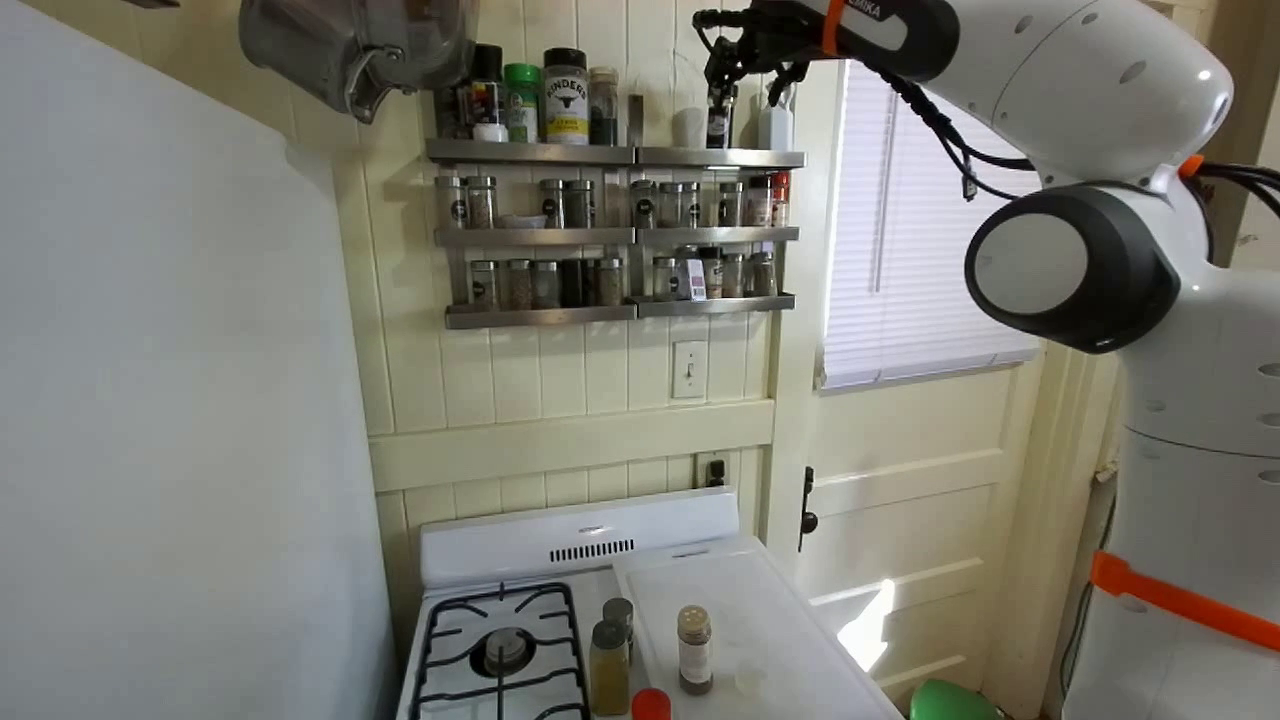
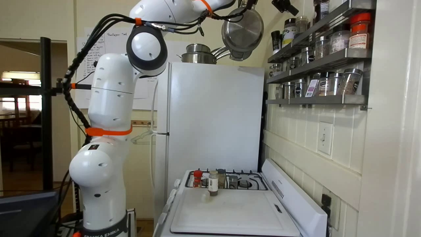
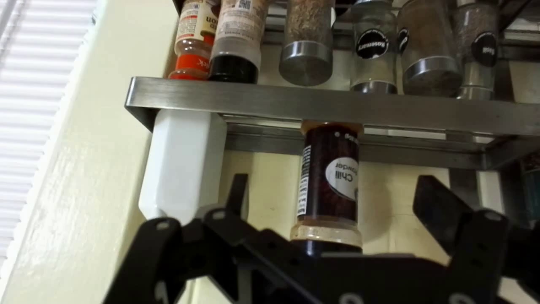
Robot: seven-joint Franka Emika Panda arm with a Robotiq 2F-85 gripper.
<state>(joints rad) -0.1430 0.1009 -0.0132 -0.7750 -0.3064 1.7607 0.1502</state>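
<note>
My gripper [image 3: 333, 185] stands open around a dark chili powder jar [image 3: 331, 181], with a gap on either side of the jar. The wrist picture is upside down, so the jar's label reads inverted and its black lid lies by the gripper's body, partly hidden. The jar stands upright on the top shelf [image 3: 270, 99]. Just outside one finger [image 3: 238, 190] is a white bottle [image 3: 181, 164]. In an exterior view the gripper [image 1: 747, 96] reaches over the top shelf from above, above the same chili powder jar [image 1: 720, 125] and white bottle [image 1: 775, 128].
Several spice jars fill the lower shelves [image 1: 715, 235]; taller containers [image 1: 566, 95] stand farther along the top one. Below, the stove [image 1: 580, 515] carries several jars, including a red-capped one [image 2: 197, 179]. Pots [image 2: 199, 54] sit on the fridge [image 2: 215, 115]. A blind [image 1: 920, 240] hangs beside the shelves.
</note>
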